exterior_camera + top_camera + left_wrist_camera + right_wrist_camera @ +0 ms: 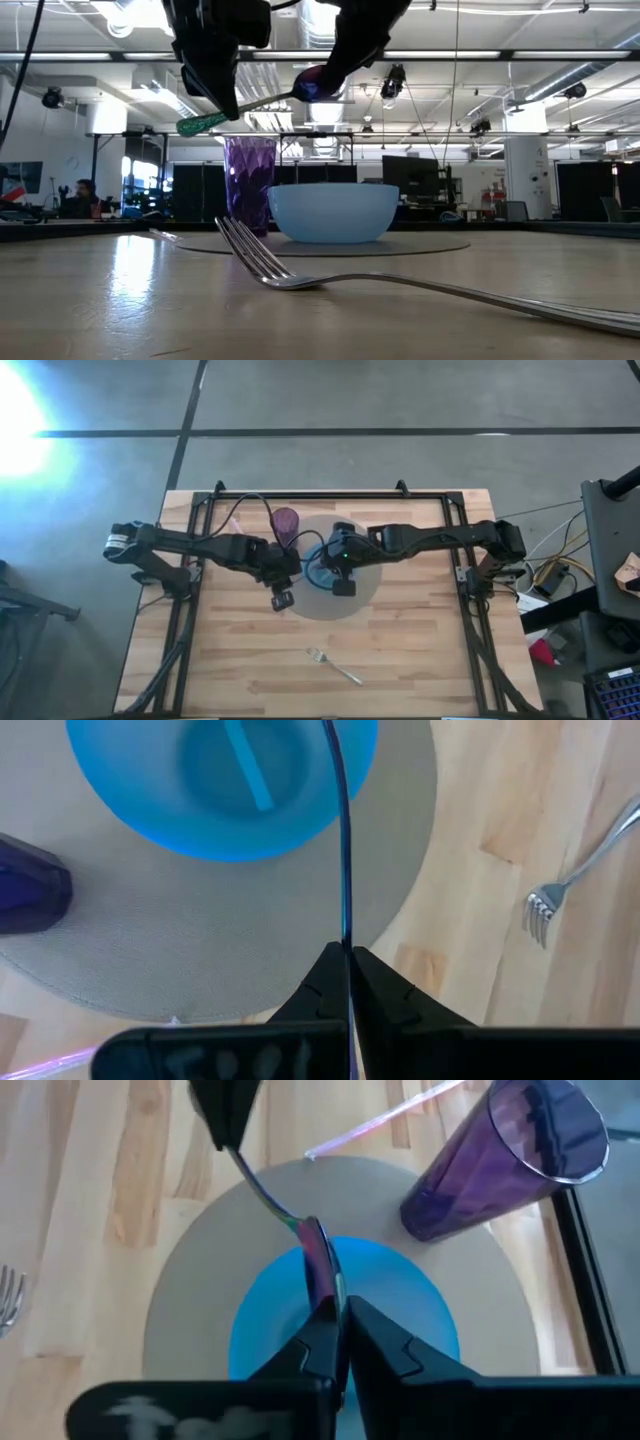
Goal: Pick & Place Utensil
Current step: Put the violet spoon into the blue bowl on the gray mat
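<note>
An iridescent spoon (255, 103) with a teal handle end hangs in the air between both grippers, above the blue bowl (333, 212). The bowl stands on a round grey mat (368, 590), and a purple cup (286, 523) stands at the mat's far left rim. My left gripper (347, 952) is shut on the spoon's handle. My right gripper (338, 1302) is shut on its bowl end. A steel fork (335, 666) lies flat on the wood near the table's near edge. My left gripper pinches the spoon's handle (345, 925) between its two fingers, near the teal free end (200, 123), which sticks out past the fingers. The handle runs on away from the fingertips, over the bowl. The spoon is lifted clear, and this end is the lower one. My right gripper pinches the spoon's bowl end (315, 1265) between its two fingers, coming from the table's right and slanting down. The handle (262, 1195) runs away from the fingertips to my left gripper (225, 1110). This end is the higher one, clear above the blue bowl (400, 1315).
The table has a wooden top (420, 650) with a black frame rail (330, 495) along the far edge and down both sides. The fork (300, 278) lies in the near middle, apart from the mat. The room with desks and screens shows beyond the table.
</note>
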